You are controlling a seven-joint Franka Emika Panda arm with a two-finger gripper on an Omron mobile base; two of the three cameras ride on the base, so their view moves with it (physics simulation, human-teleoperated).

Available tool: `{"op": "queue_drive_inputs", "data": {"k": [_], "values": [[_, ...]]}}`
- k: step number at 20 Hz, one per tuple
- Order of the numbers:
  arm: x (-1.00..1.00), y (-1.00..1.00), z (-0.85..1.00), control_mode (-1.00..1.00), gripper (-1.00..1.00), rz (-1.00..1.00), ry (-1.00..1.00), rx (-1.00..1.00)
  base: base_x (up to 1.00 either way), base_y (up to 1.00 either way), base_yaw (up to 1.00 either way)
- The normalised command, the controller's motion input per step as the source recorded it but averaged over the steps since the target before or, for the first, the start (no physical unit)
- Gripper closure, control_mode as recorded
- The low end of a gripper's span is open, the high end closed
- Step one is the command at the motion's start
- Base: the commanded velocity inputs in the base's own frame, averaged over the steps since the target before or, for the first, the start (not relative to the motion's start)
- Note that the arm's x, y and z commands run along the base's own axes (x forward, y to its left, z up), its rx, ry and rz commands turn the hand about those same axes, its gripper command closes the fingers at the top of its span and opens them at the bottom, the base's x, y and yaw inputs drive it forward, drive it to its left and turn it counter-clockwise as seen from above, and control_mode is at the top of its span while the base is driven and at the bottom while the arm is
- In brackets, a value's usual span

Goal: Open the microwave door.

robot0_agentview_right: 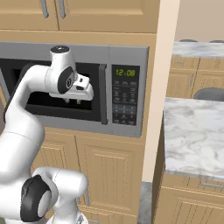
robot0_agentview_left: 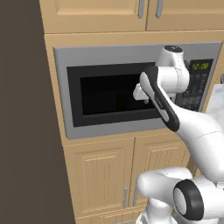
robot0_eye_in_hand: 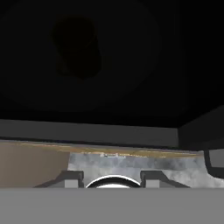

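The microwave is a grey box built into tan cabinets, and its door is flush with the front. The door's dark glass window lies right behind my hand. A slim vertical handle runs along the door's right edge, next to the keypad panel with its green clock. My gripper hangs in front of the window, left of the handle, pointing down. It is open and holds nothing. In the left base view my arm hides the handle.
Tan cabinet doors stand above and below the microwave. A marble counter juts out at the right, past a wooden post. A dark wall closes the left side.
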Motion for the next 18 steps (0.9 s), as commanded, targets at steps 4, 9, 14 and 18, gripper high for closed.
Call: {"op": "queue_drive_inputs", "data": {"k": [4, 9, 14, 18], "values": [[-0.28, -0.16, -0.13, -1.00, -1.00, 0.00, -0.13, 0.00, 0.00, 0.00, 0.00], [-0.42, -0.24, -0.15, -1.00, -1.00, -0.01, -0.32, 0.00, 0.00, 0.00, 0.00], [-0.26, -0.34, 0.03, -1.00, -1.00, 0.00, -0.19, 0.00, 0.00, 0.00, 0.00], [-0.04, -0.61, 0.29, -1.00, -1.00, 0.00, -0.14, 0.02, 0.00, 0.00, 0.00]]}}
